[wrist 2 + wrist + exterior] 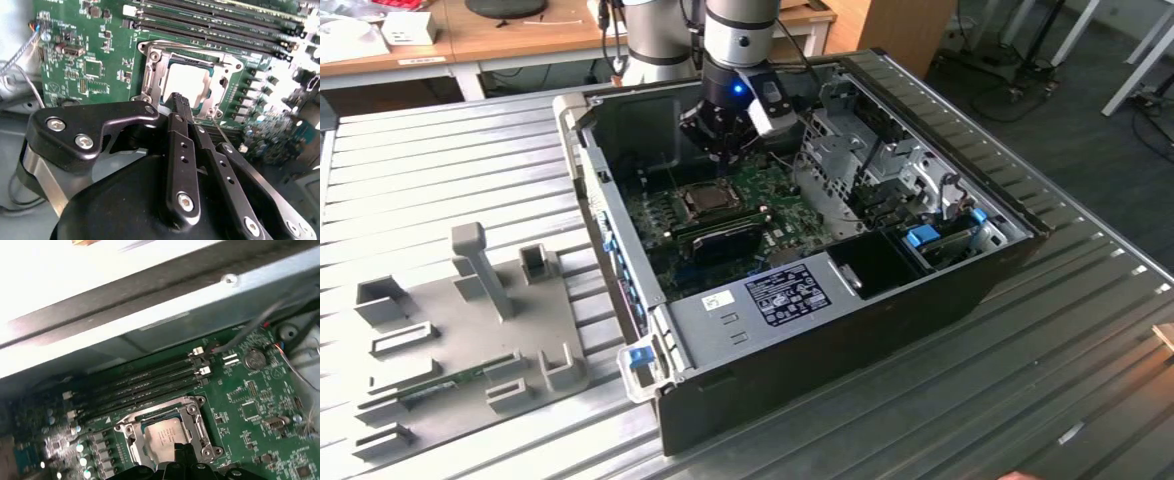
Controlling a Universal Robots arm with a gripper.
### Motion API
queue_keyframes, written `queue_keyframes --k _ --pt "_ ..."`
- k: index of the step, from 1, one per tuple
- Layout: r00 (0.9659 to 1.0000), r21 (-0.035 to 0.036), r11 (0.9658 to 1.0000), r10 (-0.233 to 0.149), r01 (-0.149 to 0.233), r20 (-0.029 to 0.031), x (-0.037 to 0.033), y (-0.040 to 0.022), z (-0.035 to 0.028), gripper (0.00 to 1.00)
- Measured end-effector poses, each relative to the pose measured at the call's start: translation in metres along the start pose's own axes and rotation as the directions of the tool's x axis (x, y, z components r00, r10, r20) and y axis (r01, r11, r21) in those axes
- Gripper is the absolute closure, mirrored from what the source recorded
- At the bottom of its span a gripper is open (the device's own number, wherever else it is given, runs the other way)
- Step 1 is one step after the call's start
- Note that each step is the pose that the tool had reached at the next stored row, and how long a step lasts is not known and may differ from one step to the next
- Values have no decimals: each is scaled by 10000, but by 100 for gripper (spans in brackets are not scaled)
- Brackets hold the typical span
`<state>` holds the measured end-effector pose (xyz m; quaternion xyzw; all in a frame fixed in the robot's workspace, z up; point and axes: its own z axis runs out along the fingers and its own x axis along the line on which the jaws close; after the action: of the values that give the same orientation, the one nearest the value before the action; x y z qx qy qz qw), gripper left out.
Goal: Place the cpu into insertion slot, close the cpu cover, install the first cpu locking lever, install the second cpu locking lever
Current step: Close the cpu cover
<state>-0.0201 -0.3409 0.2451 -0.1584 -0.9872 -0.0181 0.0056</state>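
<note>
A: How is the cpu [187, 82] seen?

B: A small, thin square chip with a pale silvery-tan face is shown, lying flat and framed by bright metal.

A: Where is it placed?

B: It is seated in the insertion slot [148, 50] on the green circuit board [90, 65]. The cpu cover [156, 75] is seen lying flat over the slot, and the chip's face is shown through its window.

A: What is held in what?

B: The board is housed in an open computer case [881, 340], which is laid on a ribbed metal table [440, 170]. Long dark memory sticks [145, 385] are seated in narrow slots beside the socket. A grey fixture plate [467, 330] is laid on the table at the exterior view's left, well apart from the case.

A: How is the gripper [178, 100] set?

B: Its fingers are pressed together. The tip is held inside the case at the slot's edge. Whether the metal is touched cannot be told.
</note>
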Motion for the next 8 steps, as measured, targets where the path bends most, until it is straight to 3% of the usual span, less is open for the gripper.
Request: queue_keyframes --k 4,8 --pt "9973 12 9973 -728 728 -25 0 0 0 90" --pt "9891 22 9891 -1471 1471 -51 0 0 0 90"
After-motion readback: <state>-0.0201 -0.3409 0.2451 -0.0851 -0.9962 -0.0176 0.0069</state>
